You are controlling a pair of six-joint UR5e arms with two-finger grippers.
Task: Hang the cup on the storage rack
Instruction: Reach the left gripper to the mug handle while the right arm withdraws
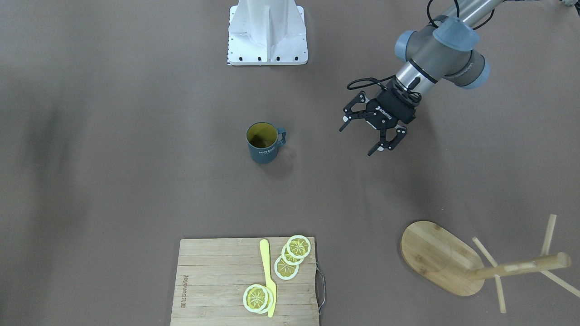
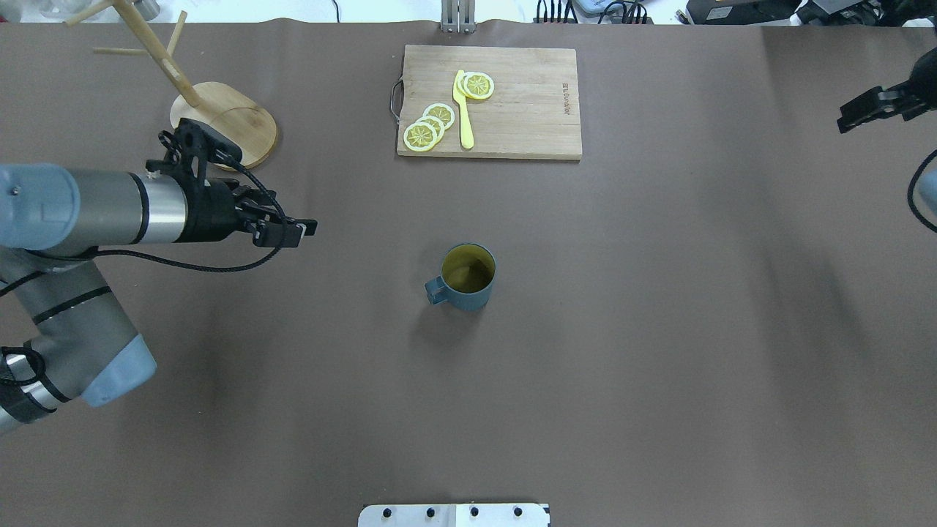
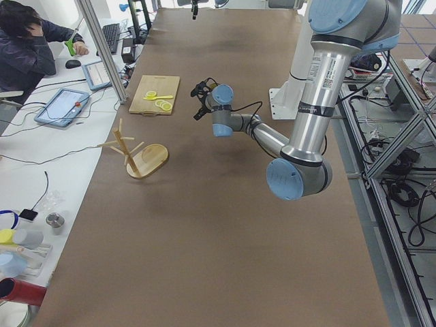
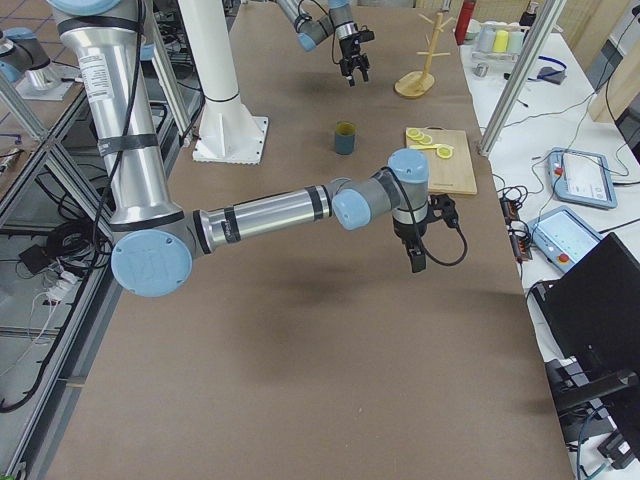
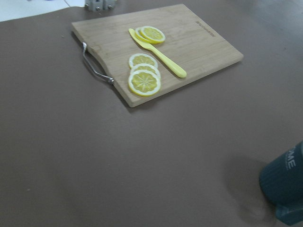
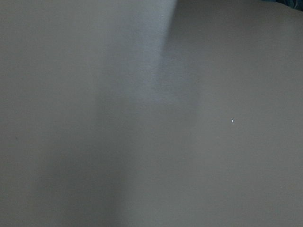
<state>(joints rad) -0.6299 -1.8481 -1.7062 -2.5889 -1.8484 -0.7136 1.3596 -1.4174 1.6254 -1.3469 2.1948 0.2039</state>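
Well apart from the upright cup (image 1: 263,142) hovers the left pincer (image 1: 356,141) (spread).

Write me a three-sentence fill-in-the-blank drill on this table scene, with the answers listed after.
1. The cup stands ____ on the table, apart from the storage rack.
2. The left pincer is ____ and holds nothing.
3. The knife lying on the cutting board is ____ in colour.
Missing words: upright; open; yellow.
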